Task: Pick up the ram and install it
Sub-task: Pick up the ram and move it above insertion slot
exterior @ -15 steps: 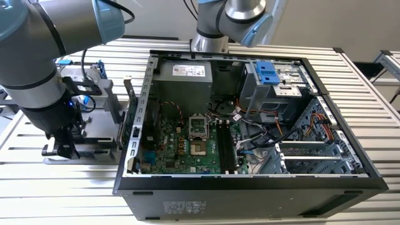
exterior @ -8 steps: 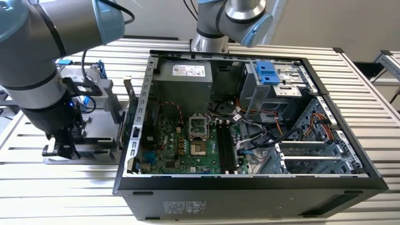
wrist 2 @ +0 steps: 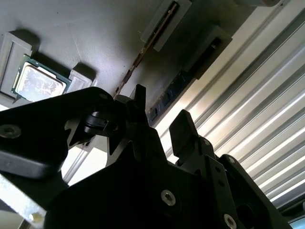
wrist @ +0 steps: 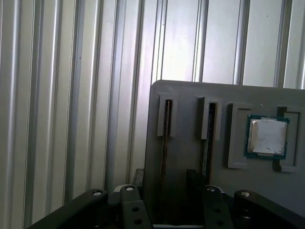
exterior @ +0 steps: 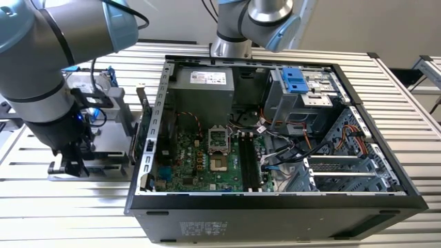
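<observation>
The ram [wrist 2: 167, 95] is a dark narrow stick with small chips. It stands on edge in a slot of a grey holder plate [wrist 2: 95, 28], in the slot farther from the processor. In the first wrist view the ram [wrist: 165, 143] runs down between my two black fingers. My gripper [wrist 2: 159, 112] is open and straddles the ram's near end, with a gap on each side. In the exterior view my gripper [exterior: 72, 163] hangs low over the holder [exterior: 103, 155], on that view's left beside the computer case.
A second thin stick [wrist: 208, 148] sits in the neighbouring slot, and a processor [wrist: 267, 136] lies in a pocket beside it. The open computer case [exterior: 276, 204] holds the motherboard [exterior: 200, 160] with its long black memory slots [exterior: 249, 160]. Everything rests on a slatted metal table [exterior: 413, 108].
</observation>
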